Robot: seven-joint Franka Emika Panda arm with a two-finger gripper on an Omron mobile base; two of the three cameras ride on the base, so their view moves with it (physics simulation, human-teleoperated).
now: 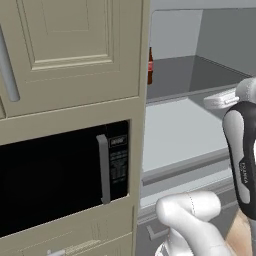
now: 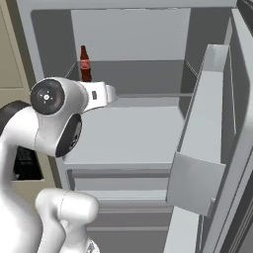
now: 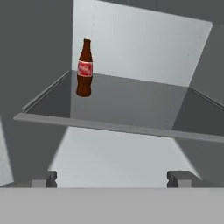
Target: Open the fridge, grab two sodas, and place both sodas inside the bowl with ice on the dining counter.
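Much of the tall matte grey fridge [image 2: 148,29] is cut off: its open door [image 2: 217,148] with pale shelf bins runs out of the right base view on the right, and in the left base view the beige cabinet [image 1: 70,55] holding the black microwave [image 1: 60,175] hides the fridge's left part, leaving just a thin sliver of the bottle showing past the cabinet edge. One small dark brown glass soda bottle [image 3: 84,68] with a reddish label can be counted; it stands upright on the upper grey shelf [image 3: 131,109], at the far left corner near the back wall. A second bottle cannot be made out in any view. Two shelves show inside: the dark upper one and a paler lower shelf [image 2: 128,133] beneath it. The robot's gripper [image 3: 113,179] is released, its two dark fingertips [image 3: 43,180] standing wide apart at the bottom of the hand view with nothing between them; it sits near the front of the fridge, below the upper shelf's front lip and well apart from the bottle.
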